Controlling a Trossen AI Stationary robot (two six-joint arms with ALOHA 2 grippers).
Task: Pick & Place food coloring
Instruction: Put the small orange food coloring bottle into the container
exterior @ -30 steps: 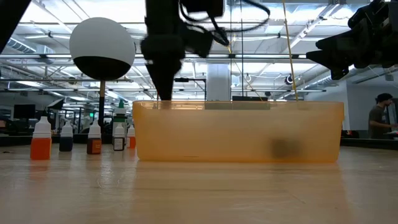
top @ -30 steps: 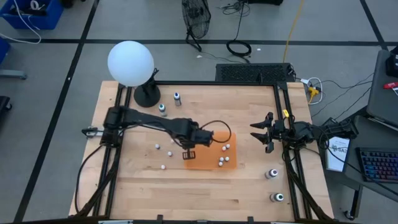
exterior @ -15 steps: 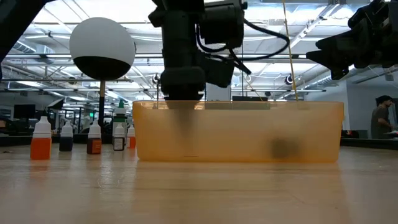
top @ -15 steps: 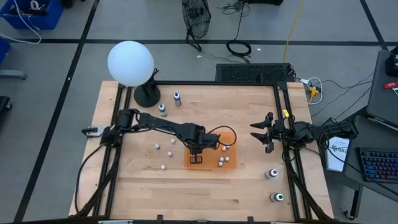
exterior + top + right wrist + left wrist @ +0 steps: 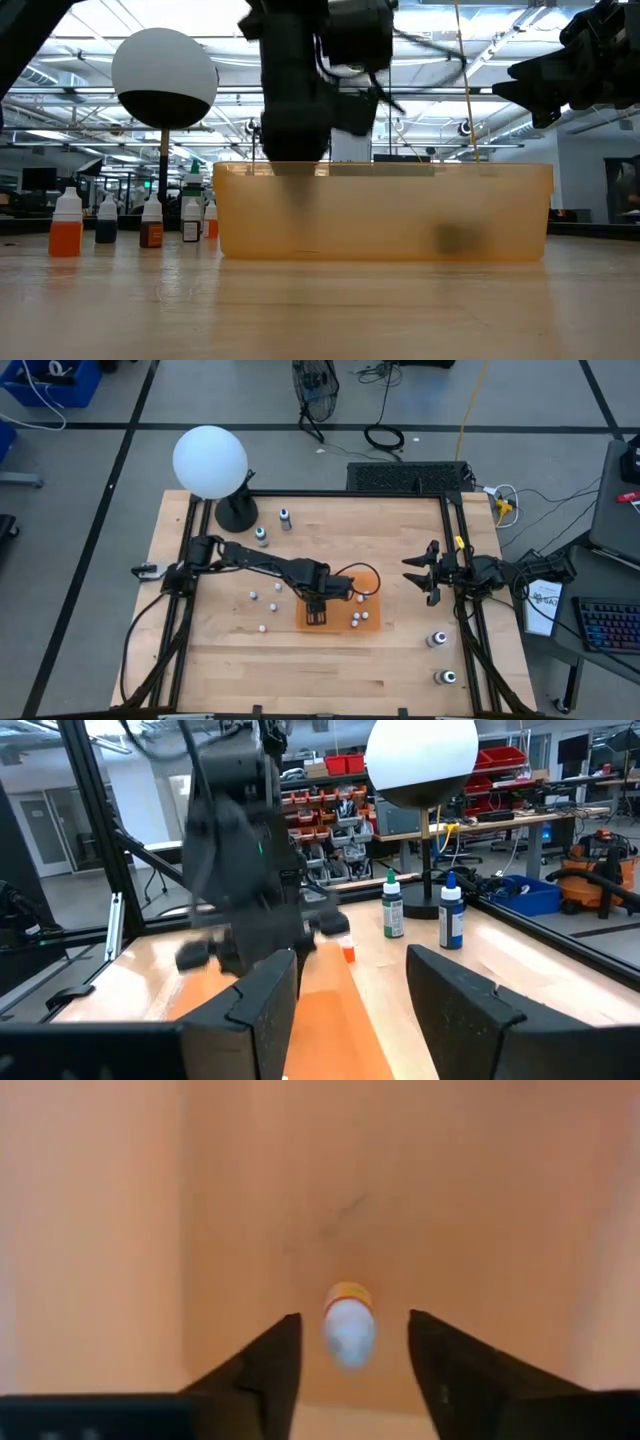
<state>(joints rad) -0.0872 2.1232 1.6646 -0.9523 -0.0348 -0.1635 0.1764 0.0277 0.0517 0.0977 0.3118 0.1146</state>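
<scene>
My left gripper [image 5: 317, 616] reaches into the left part of the flat orange tray [image 5: 344, 624], fingers pointing down. It is open. In the left wrist view [image 5: 352, 1318] a tiny food coloring bottle [image 5: 348, 1332] with a white cap and an orange band stands on the tray floor between the fingers, with a gap on each side. Several more tiny bottles [image 5: 359, 617] sit in the tray's right part, and others [image 5: 262, 600] dot the table left of it. My right gripper [image 5: 430, 572] waits open near the table's right edge.
A white globe lamp [image 5: 210, 462] on a black base stands at the far left corner. Two larger bottles [image 5: 261, 535] stand near it and two more [image 5: 436, 639] at the near right. In the low view a row of bottles [image 5: 106, 222] stands left of the tray [image 5: 380, 215].
My left gripper has moved from the tray's left edge toward the table's right and slightly toward the near edge. It has come down inside the tray and has stayed about there for the last half second. The right arm has kept still.
</scene>
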